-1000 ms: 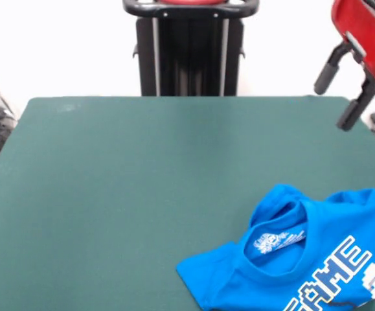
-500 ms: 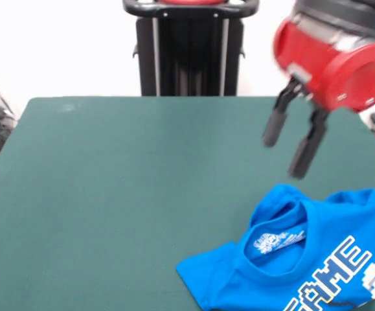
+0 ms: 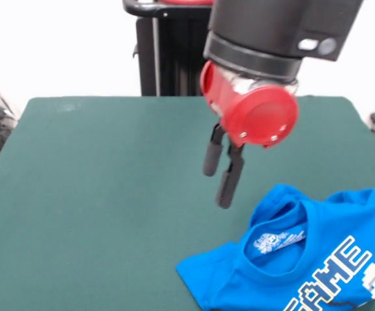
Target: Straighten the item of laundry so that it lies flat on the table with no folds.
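Laundry (image 3: 304,259), a rumpled blue T-shirt, is seen at the bench's (image 3: 109,181) near right corner, the empty hand (image 3: 218,181) poised fully open beside its collar; a lower reach is judged necessary

arm (image 3: 274,29): lower link is a bulky matte black housing with squared edges; near its right side a small pale rectangular label and a round grey button-like disc. below it a black ring collar, then a thin band with pale glints. wrist (image 3: 252,107): glossy red cylinder with a flat round end cap carrying three small pale screws near the rim. gripper (image 3: 217,183): two slim black rounded fingers (image 3: 210,157), one showing longer than the other, hung from short black brackets under the red wrist.
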You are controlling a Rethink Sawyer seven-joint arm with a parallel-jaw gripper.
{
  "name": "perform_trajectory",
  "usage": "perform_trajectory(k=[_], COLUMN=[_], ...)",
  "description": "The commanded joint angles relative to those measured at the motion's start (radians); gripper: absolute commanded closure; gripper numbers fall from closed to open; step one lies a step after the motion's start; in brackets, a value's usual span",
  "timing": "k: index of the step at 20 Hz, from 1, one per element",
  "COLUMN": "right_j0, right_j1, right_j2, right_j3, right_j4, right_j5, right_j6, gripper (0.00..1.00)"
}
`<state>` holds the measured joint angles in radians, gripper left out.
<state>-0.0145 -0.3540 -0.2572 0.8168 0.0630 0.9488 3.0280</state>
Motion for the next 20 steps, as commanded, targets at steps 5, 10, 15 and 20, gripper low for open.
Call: perform_trajectory(k=[5, 10, 15, 20], right_j0=[-0.082, -0.091, -0.095, -0.113], right_j1=[-0.051, -0.067, -0.052, -0.046], right_j2=[0.265, 0.297, 0.32, 0.356], right_j3=[0.358, 0.388, 0.383, 0.397], right_j4=[0.033, 0.018, -0.012, -0.018], right_j5=[-0.019, -0.009, -0.046, -0.076], right_j6=[-0.307, -0.251, -0.213, -0.233], gripper=[0.0, 0.0, 0.0, 0.0])
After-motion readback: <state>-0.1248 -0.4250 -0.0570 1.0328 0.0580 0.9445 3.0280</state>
